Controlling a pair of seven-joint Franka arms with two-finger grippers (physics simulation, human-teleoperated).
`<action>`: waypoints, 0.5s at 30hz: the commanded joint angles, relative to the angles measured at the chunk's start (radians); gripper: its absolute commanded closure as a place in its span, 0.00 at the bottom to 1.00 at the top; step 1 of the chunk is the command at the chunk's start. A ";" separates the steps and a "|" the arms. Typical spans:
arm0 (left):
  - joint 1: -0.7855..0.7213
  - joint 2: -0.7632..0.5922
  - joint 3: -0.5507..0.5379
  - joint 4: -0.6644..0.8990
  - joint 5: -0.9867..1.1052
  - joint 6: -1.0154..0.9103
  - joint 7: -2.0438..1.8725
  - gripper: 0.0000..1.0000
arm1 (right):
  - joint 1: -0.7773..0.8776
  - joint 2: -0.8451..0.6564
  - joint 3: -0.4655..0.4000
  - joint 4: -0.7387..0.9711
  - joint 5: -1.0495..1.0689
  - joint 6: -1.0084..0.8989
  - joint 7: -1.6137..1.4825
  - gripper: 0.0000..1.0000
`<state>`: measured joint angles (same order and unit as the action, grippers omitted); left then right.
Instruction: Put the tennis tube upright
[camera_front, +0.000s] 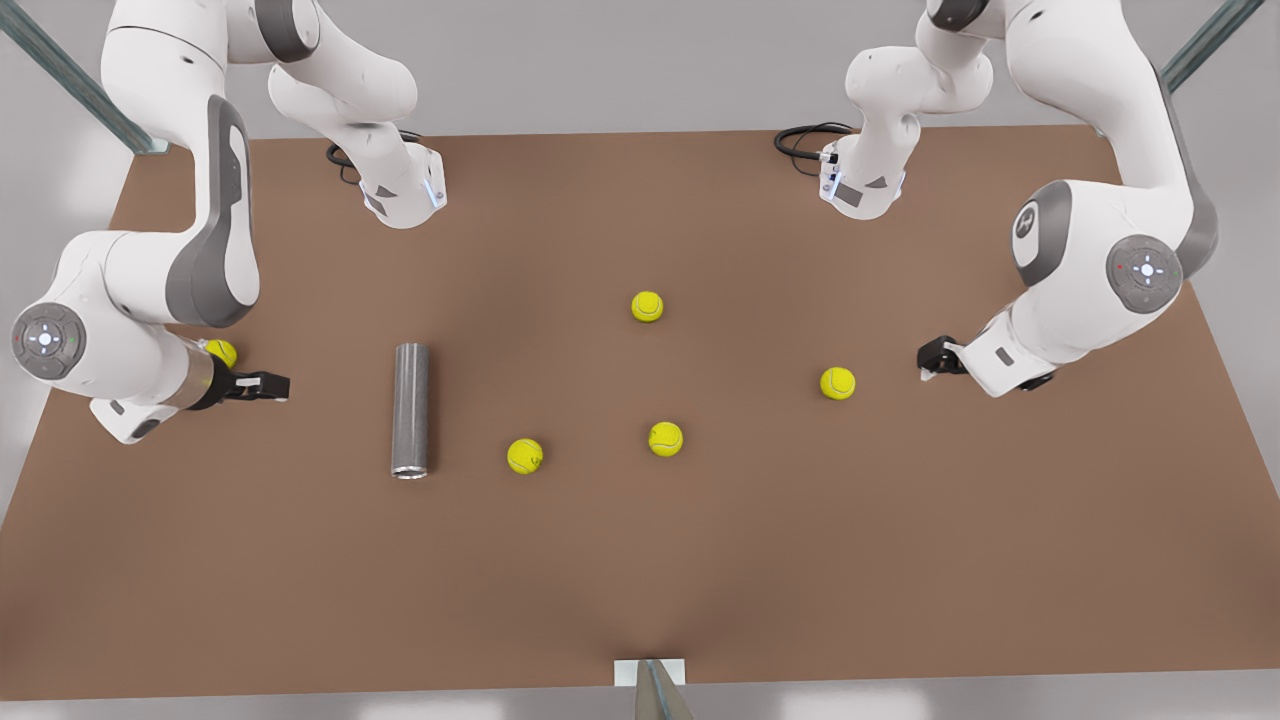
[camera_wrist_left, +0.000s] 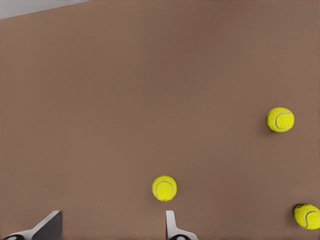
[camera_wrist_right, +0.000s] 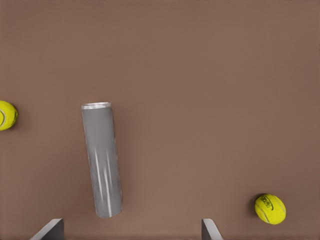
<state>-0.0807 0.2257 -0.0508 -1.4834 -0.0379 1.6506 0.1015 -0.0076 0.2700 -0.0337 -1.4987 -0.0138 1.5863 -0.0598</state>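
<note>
The grey tennis tube (camera_front: 410, 410) lies flat on the brown table (camera_front: 640, 560) toward the front view's left, its lighter rim pointing at the near edge. It also lies in the right wrist view, as the tube (camera_wrist_right: 102, 160) just ahead of the fingers. My right gripper (camera_front: 268, 386) (camera_wrist_right: 132, 221) hovers a short way to the front view's left of the tube, open and holding nothing. My left gripper (camera_front: 930, 360) (camera_wrist_left: 114, 214) waits at the front view's right, open, with a tennis ball (camera_wrist_left: 164, 188) just beyond its fingertips.
Several yellow-green tennis balls lie loose on the table: one (camera_front: 525, 455) right of the tube's rim, one (camera_front: 665, 438) and one (camera_front: 647, 306) in the middle, one (camera_front: 837, 383) near the left gripper, one (camera_front: 222, 352) behind the right gripper.
</note>
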 joint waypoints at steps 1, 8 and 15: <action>-0.001 0.000 0.000 0.000 0.001 0.000 0.000 0.01 | 0.000 0.000 0.000 0.000 0.000 0.000 0.000 0.00; -0.011 -0.006 -0.001 -0.026 0.000 -0.018 -0.111 0.01 | 0.000 0.006 0.002 -0.017 0.000 0.018 0.000 0.00; -0.062 0.017 -0.001 -0.020 -0.005 -0.005 -0.172 0.01 | 0.003 0.058 0.103 -0.275 0.035 0.276 0.081 0.00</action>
<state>-0.1433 0.2424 -0.0521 -1.5047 -0.0401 1.6451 -0.0706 -0.0023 0.3503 0.0796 -1.7721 0.0214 1.8801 0.0215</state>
